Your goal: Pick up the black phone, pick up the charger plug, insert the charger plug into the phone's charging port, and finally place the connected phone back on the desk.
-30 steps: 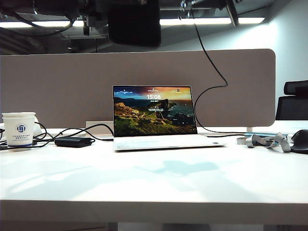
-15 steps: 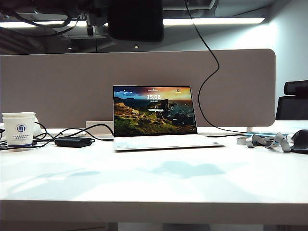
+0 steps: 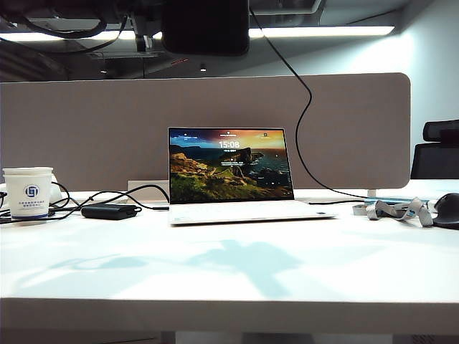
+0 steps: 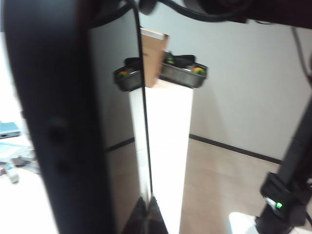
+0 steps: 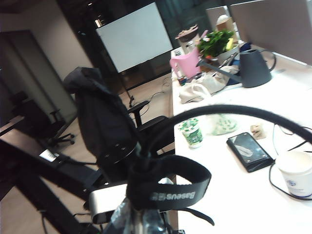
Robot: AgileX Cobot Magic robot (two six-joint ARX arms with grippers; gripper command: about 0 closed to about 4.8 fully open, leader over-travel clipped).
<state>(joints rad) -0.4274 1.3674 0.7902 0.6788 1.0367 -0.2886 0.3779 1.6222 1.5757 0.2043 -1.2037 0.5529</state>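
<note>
Exterior view: the black phone (image 3: 204,25) is high above the desk (image 3: 229,287), at the top edge of the frame over the open laptop (image 3: 229,168), and the charger cable (image 3: 305,122) drops from beside it in a long curve to the desk near the divider panel (image 3: 86,129). Holding both clear of the desk likely gives the two arms room to line up the plug with the port. In the left wrist view the left gripper (image 4: 63,146) is pressed on the phone, with one dark finger (image 4: 48,122) flat against the glossy screen (image 4: 117,97). The phone runs lengthwise away from the camera, so a short end faces outward, probably offered to the other arm. In the right wrist view the right gripper (image 5: 136,219) sits at the frame's lower edge. Its jaws are together, apparently pinching the cable's end just below the black strap (image 5: 168,187). The plug cannot be made out there, nor whether it has reached the port. Both wrists appear turned inward towards each other, as an insertion would need.
</note>
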